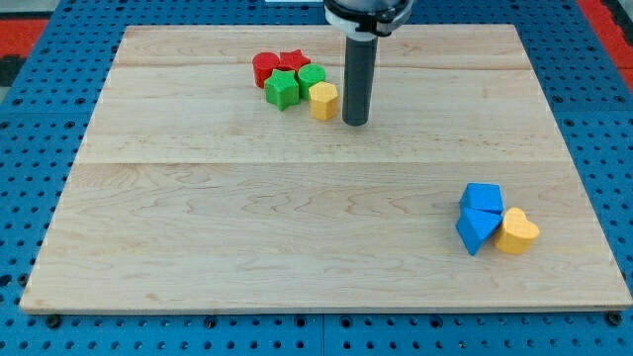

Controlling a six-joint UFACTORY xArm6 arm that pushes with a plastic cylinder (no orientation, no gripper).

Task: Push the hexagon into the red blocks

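Observation:
A yellow hexagon block [323,100] lies near the view's top, touching the green blocks [295,85] from the lower right. Two red blocks [278,65], one of them star-shaped, sit just above and left of the green ones. My tip [355,121] stands on the board just right of the yellow hexagon, a small gap between them. The rod rises straight up out of the view's top.
Two blue blocks [480,219] and a yellow heart-shaped block [517,231] cluster at the view's lower right. The wooden board [198,218] lies on a blue pegboard table [30,148].

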